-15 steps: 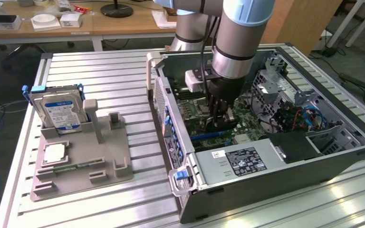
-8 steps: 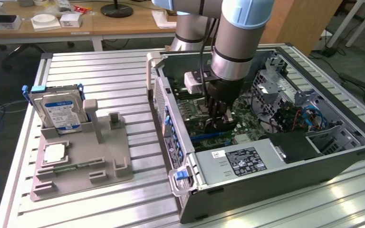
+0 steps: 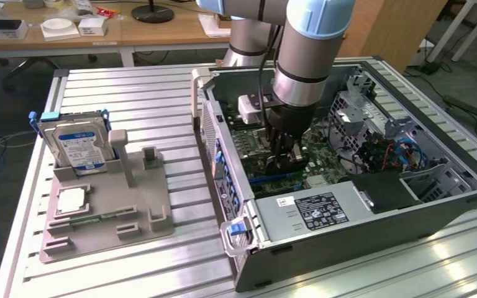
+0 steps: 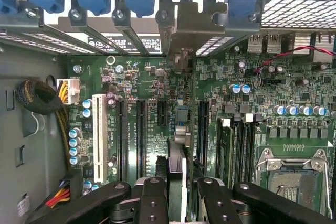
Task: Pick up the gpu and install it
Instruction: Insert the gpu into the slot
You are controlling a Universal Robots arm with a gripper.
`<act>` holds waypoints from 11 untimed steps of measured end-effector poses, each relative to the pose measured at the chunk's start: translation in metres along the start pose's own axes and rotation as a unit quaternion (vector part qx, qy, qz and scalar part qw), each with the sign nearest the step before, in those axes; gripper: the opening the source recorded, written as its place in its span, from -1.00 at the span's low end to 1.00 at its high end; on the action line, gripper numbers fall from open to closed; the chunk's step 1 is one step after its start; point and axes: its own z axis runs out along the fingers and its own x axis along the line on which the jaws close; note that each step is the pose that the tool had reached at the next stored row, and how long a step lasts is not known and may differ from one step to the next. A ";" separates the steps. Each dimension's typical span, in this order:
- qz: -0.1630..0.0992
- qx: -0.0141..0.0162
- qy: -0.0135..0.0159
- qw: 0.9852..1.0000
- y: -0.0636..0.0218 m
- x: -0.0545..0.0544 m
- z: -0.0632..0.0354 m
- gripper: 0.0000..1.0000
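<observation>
Inside the open computer case [image 3: 437, 205] on the metal table [image 3: 139, 93], the gripper [image 4: 177, 192] is clamped on the gpu [image 4: 177, 156], held on edge over the green board [image 4: 157, 77], and a crooked push might miss the slot and bend it.

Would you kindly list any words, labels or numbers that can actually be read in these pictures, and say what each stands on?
None can be read for certain.
Hard drive blue-white label: print too small.
Power supply sticker in the computer case: black with white print, blurred.
Motherboard slot markings: too small.
White sticker by the rear brackets: blurred.
</observation>
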 end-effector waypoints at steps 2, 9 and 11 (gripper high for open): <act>0.000 0.000 0.000 1.000 0.0000 0.000 0.0000 -0.47; 0.000 0.000 0.000 1.000 0.0019 0.000 0.0000 -0.47; 0.000 0.000 0.000 1.000 0.0022 0.000 0.0000 -0.47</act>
